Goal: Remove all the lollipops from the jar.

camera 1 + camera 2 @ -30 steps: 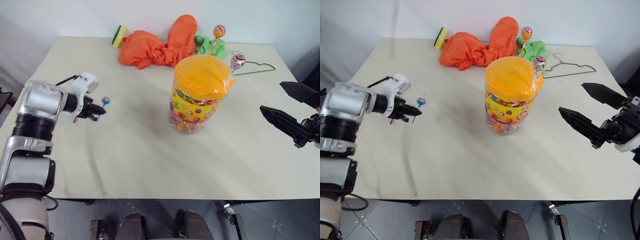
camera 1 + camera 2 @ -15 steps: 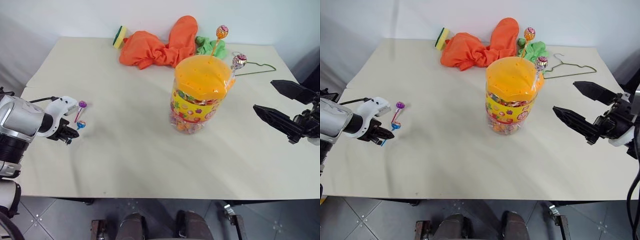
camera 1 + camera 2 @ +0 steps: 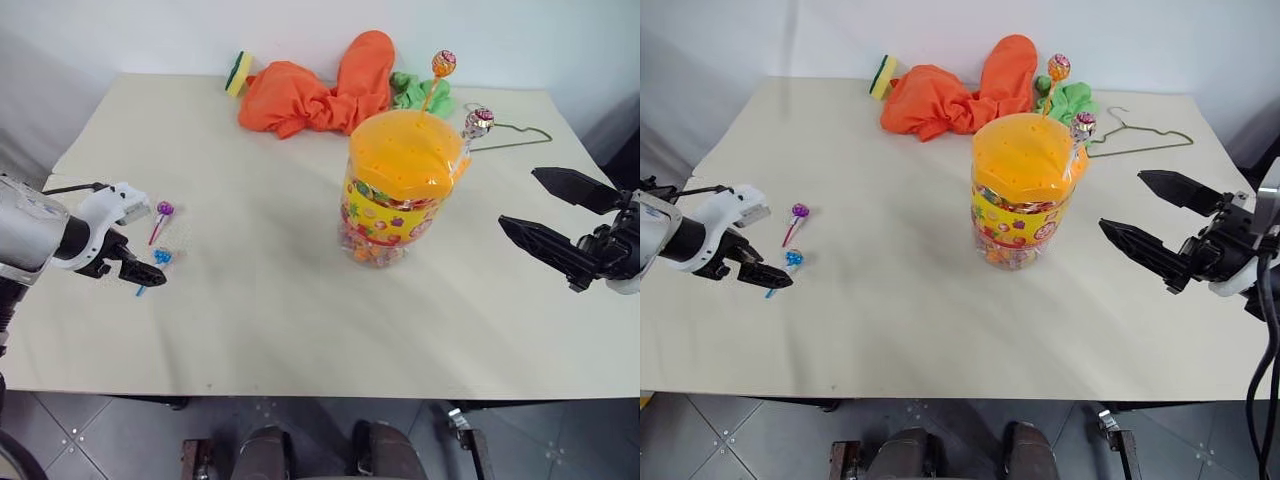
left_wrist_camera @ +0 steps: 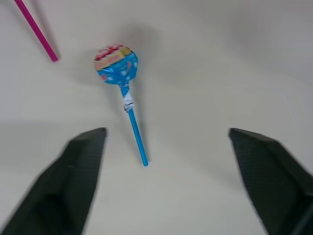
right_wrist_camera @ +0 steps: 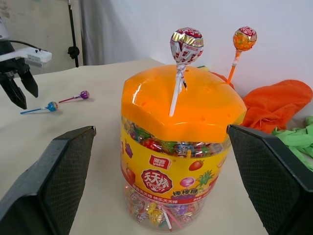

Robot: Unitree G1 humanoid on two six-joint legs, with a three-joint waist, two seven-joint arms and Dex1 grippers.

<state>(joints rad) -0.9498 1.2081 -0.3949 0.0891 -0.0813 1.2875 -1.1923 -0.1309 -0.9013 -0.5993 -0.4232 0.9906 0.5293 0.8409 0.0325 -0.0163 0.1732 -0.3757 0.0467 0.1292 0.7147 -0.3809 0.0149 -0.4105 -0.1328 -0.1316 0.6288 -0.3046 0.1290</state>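
The left gripper (image 3: 140, 272) has its fingers (image 4: 73, 181) spread wide, and nothing is between them; in the head views one finger covers most of the other, so the gap is seen clearly only in the left wrist view. Just in front of these fingers the blue lollipop (image 4: 116, 64) lies flat on the bench (image 3: 280, 320), not touched by them. One second ago the fingers were pressed on this lollipop and held it above the bench, more toward the middle; now it is released, and the gripper is nearer to the left edge. The purple lollipop (image 3: 164, 210) lies just beside the blue one; in the wrist view only the end of its pink stick is seen. The right gripper (image 3: 1150, 222) has its fingers spread too and is empty, well apart from the jar (image 3: 400, 190), much as before. The jar stands upright near the middle of the bench, with a domed orange lid with small holes and a yellow label. The orange lollipop (image 3: 441, 64) and the pinkish-silver lollipop (image 3: 477, 122) are upright in the lid. Behind the jar lie an orange cloth (image 3: 310, 90), a green cloth (image 3: 420, 92) partly hidden, a sponge (image 3: 237, 72) and a wire hanger (image 3: 520, 135).
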